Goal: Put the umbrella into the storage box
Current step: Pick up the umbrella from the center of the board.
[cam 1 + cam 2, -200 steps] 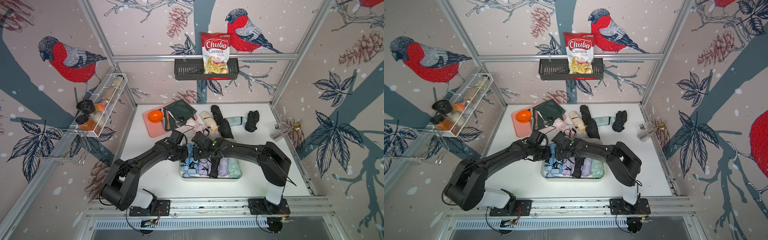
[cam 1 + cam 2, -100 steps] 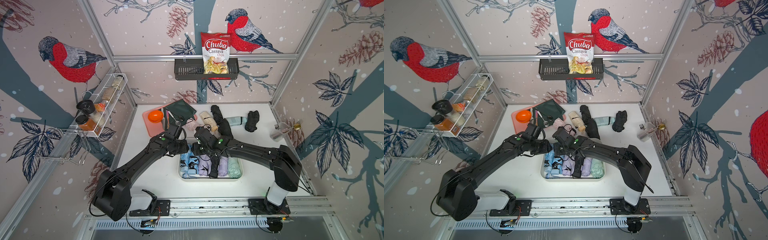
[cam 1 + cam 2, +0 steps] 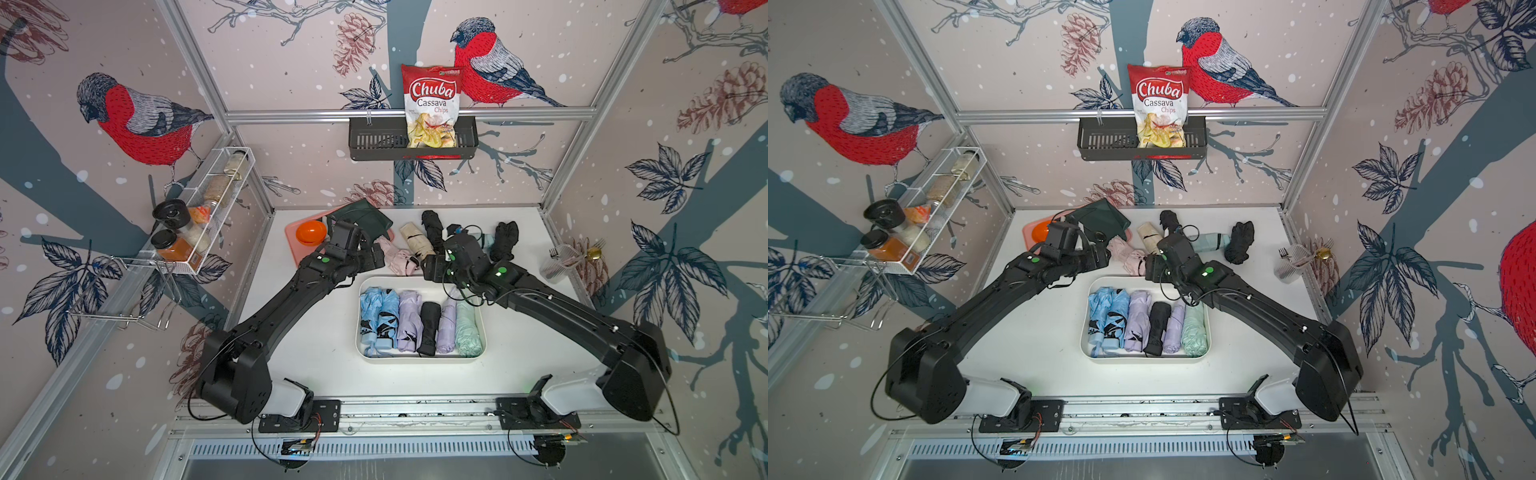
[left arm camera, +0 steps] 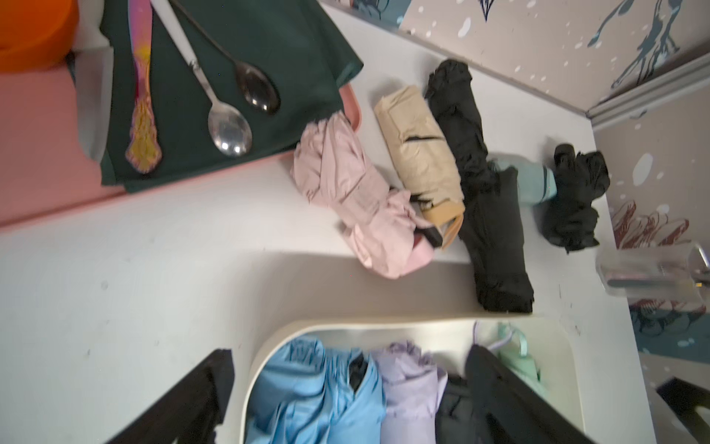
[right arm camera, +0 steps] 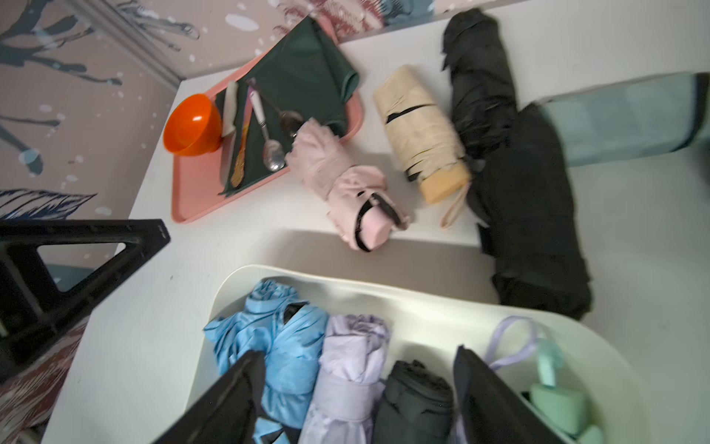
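Off-white storage box (image 3: 395, 359) w/ row of folded umbrellas (image 3: 409, 320) inside; pink umbrella (image 3: 397, 259) lies just outside far rim.

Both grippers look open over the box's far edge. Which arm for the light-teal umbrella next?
Right, likely. The light-teal umbrella lies close by the open right gripper. The open left gripper sits on the far side of the pink umbrella and would have to reach across the right one.
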`<state>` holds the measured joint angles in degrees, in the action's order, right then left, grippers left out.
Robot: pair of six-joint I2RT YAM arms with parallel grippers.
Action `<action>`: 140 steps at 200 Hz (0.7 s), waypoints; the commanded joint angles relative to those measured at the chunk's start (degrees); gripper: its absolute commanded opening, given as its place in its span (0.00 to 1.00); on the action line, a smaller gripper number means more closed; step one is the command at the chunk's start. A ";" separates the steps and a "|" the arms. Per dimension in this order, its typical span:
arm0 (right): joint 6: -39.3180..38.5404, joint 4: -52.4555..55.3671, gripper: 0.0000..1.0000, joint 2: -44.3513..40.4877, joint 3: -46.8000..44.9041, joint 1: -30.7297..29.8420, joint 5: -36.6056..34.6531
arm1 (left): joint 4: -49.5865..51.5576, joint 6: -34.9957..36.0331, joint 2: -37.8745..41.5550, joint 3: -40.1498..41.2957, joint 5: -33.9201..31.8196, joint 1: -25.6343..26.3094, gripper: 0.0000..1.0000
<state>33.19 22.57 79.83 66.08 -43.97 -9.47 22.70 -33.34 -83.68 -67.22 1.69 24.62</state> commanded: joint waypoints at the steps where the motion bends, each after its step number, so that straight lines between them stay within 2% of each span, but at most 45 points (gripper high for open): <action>1: -3.42 -1.74 1.00 -2.36 -1.90 3.93 -3.49 | -5.40 -2.04 -5.18 -3.61 0.94 -0.54 0.98; 36: -4.86 -4.05 1.00 -4.67 -4.71 11.78 -3.07 | -8.00 -9.85 -15.57 -7.94 3.31 -0.51 0.97; 65: -6.21 -5.66 1.00 -4.66 -5.88 16.47 0.51 | -6.93 -13.56 -22.09 -11.99 2.08 -0.20 0.97; 112: -8.67 -5.26 1.00 -2.12 -5.62 20.65 5.34 | -1.95 -18.02 -28.89 -17.51 -1.63 1.42 0.98; 140: -9.02 -6.94 1.00 -1.57 -6.82 22.37 8.23 | -1.80 -20.70 -32.01 -19.10 -1.38 1.98 0.98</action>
<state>25.47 18.24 77.95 60.07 -22.59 -4.82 19.20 -50.78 -113.65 -84.86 1.37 26.28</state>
